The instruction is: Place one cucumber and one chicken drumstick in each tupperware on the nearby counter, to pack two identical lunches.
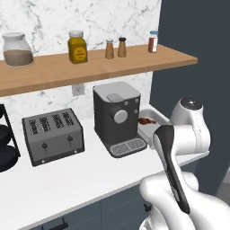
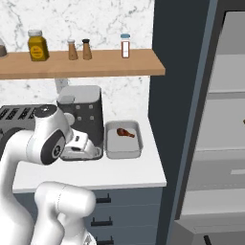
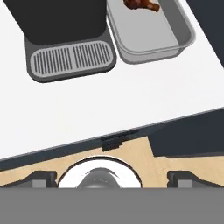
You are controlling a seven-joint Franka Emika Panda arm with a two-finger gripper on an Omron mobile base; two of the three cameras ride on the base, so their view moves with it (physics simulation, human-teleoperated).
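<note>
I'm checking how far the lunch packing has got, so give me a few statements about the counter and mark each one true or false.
1. A chicken drumstick lies in the tupperware. True.
2. A cucumber lies in that tupperware too. False: the drumstick is all it holds.
3. The tupperware sits right of the coffee machine in the right base view. True.
4. The toaster stands between the coffee machine and the tupperware. False: it stands on the machine's far side.
5. The gripper is shut on a drumstick. False: it is open and holds nothing.
</note>
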